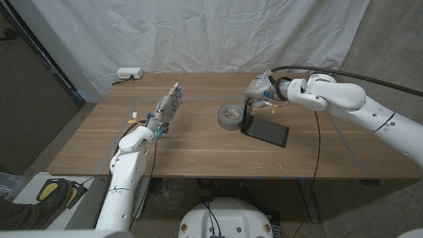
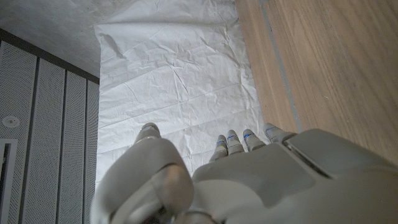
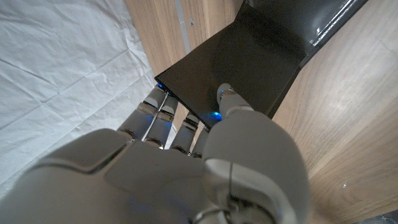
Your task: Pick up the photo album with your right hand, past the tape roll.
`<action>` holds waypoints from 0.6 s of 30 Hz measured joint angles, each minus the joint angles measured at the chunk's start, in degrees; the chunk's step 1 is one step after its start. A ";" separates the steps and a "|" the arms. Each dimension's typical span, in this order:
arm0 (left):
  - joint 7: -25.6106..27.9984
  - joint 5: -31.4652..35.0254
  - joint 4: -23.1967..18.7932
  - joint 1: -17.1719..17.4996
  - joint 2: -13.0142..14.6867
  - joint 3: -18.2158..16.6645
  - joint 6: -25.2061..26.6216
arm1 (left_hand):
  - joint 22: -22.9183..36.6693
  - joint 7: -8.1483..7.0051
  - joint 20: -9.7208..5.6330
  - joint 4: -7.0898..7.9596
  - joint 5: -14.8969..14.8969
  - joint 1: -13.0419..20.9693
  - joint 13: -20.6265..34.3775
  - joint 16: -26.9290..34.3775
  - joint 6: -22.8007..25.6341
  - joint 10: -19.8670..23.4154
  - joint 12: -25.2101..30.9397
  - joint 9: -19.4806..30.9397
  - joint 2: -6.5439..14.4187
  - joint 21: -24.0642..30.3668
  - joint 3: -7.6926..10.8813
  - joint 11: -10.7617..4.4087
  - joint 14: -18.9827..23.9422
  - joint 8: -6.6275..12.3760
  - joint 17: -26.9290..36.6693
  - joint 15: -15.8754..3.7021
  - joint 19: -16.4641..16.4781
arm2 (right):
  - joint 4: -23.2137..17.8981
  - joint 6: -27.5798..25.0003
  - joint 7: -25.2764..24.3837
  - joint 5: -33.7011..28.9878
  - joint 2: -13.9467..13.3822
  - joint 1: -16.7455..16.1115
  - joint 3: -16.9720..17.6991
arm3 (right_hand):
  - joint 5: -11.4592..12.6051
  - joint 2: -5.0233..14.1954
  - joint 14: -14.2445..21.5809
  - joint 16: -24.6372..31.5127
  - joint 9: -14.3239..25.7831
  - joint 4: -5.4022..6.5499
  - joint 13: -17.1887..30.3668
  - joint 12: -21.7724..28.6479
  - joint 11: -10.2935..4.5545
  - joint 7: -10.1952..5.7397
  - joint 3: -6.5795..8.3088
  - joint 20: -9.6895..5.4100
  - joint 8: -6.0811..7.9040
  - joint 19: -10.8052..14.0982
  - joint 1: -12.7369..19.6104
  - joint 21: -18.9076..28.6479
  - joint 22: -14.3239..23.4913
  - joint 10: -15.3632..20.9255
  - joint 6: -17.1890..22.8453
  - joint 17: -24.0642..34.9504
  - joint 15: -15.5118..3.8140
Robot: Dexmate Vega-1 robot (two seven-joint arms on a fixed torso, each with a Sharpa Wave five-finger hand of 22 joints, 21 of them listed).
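The black photo album (image 1: pixel 269 131) lies on the wooden table (image 1: pixel 192 149) right of centre. One leaf or cover of it stands up at its left edge. My right hand (image 1: pixel 259 88) holds the top of that raised leaf. In the right wrist view my right hand (image 3: pixel 205 168) has its thumb on the black album (image 3: pixel 249 68) face and its fingers (image 3: pixel 163 115) behind the edge. The grey tape roll (image 1: pixel 229 117) lies flat just left of the album. My left hand (image 1: pixel 165 109) is held over the table's left part, fingers straight and apart, holding nothing, and my left hand (image 2: pixel 249 180) points toward the white backdrop.
A white box with a cable (image 1: pixel 129 74) sits at the table's back left corner. Thin tape lines (image 1: pixel 142 99) mark the tabletop. A white sheet (image 1: pixel 198 33) hangs behind the table. A black and yellow object (image 1: pixel 53 192) lies off the table at the lower left.
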 measured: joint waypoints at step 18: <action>0.23 -0.15 -1.00 0.65 -0.20 0.18 0.02 | 0.00 0.00 0.01 0.19 0.00 0.00 0.00 0.00 0.00 0.00 0.00 0.00 0.00 0.00 -0.31 0.00 0.00 0.00 0.00 0.00 0.01 | 0.14 0.06 -3.31 -0.86 -0.18 -1.22 0.36 | -0.39 1.22 6.40 -0.40 0.56 -0.16 0.12 -3.00 -0.35 0.31 0.37 -0.29 -1.74 1.57 1.13 1.36 0.79 9.28 3.65 0.17 -0.76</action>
